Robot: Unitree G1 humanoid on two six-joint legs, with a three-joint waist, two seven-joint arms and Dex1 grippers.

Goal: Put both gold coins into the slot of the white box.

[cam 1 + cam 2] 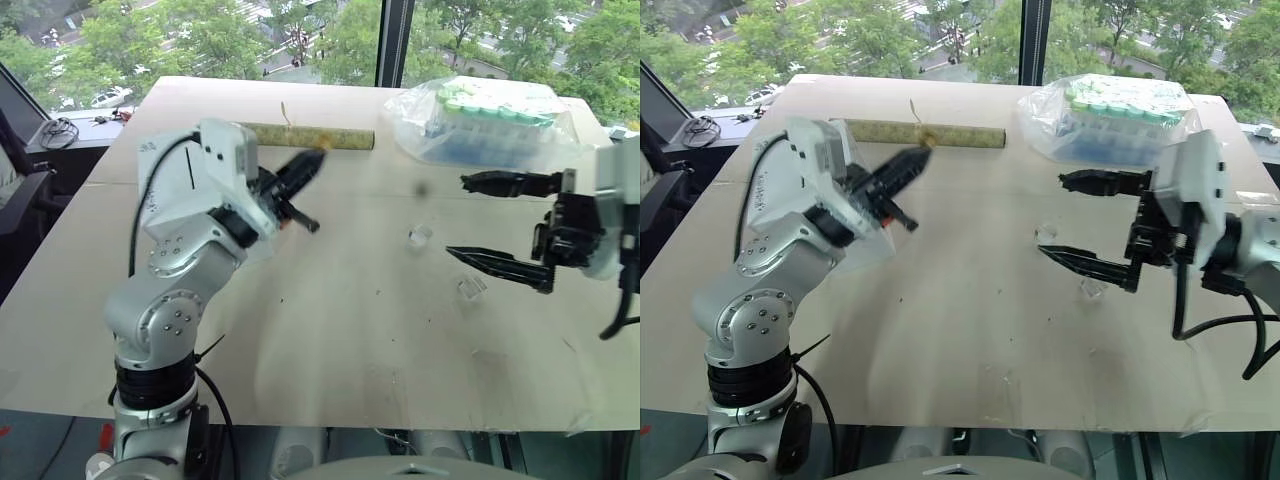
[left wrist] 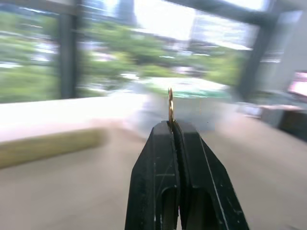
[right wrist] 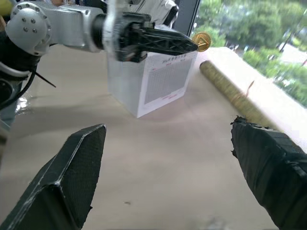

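Note:
My left gripper (image 3: 194, 45) is shut on one gold coin (image 3: 201, 41), pinched at the fingertips and seen edge-on in the left wrist view (image 2: 170, 105). The gripper hangs above the table, over the left part (image 1: 315, 165). The white box (image 3: 153, 81) stands on the table below and behind that gripper, showing a printed side. Its slot is a short dark line on the top. My right gripper (image 1: 455, 217) is on the right, pointing toward the left one, open wide with nothing between its fingers (image 3: 72, 167).
A clear bag of green-capped tubes (image 1: 480, 120) lies at the far right. A yellow-green roll (image 1: 310, 137) lies along the far side. Two small clear plastic holders (image 1: 420, 236) (image 1: 472, 288) sit below the right gripper. The table's near edge (image 1: 350, 425) is close.

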